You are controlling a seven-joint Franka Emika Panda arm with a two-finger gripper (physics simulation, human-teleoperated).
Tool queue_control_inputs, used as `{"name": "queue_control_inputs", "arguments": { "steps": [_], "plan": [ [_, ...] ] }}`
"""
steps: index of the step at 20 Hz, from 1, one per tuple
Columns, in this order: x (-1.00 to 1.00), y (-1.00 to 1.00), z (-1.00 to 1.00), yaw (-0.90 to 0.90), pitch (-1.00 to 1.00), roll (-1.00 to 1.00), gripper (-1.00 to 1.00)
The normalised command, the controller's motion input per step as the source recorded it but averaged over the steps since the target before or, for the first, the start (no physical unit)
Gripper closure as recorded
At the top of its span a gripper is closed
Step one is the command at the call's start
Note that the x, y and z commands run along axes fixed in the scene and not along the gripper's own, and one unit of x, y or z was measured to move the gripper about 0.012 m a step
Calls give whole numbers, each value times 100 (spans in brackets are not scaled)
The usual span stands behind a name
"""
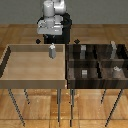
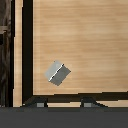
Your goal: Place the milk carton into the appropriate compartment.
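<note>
**Operator:** Firstly, locate the milk carton (image 1: 51, 51).

**Technician:** It stands upright on the light wooden tray (image 1: 10, 67), near the far wall and toward the exterior view's right, not far from the dark compartment rack (image 1: 70, 64). The wrist view shows the milk carton (image 2: 56, 72) from above as a small grey block on bare wood, close to the tray wall (image 2: 27, 45), with nothing touching it.

**Operator:** State of the end effector (image 1: 50, 40)?

**Technician:** It hangs above the carton and apart from it, holding nothing. I cannot tell the width between its jaws: the exterior view is too coarse there, and the wrist view shows only dark finger bases at the frame edge.

**Operator:** Procedure for this step?

**Technician:** In my judgement the step is approach and grasp. Centre over the carton, rotate the wrist to match its flat sides, since it sits turned relative to the tray wall, then descend vertically and close below the peak. A skewed closure would likely tip it.

**Operator:** What does each view add?

**Technician:** Only the wrist view shows the carton's rotation. Only the exterior view shows the rack's grey boxes (image 1: 115, 71) already in compartments, and the table legs (image 1: 60, 105).
</note>
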Motion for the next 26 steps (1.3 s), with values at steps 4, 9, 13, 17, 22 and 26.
{"name": "queue_control_inputs", "arguments": {
  "steps": [4, 9, 13, 17, 22, 26],
  "plan": [
    [0, 0, 0, 0, 0, 0, -100],
    [0, 0, 0, 0, 0, 0, -100],
    [0, 0, 0, 4, 0, 0, -100],
    [0, 0, 0, 62, 0, 0, -100],
    [0, 0, 0, 61, 0, 0, -100],
    [0, -25, 0, 8, 0, 0, -100]
  ]
}}
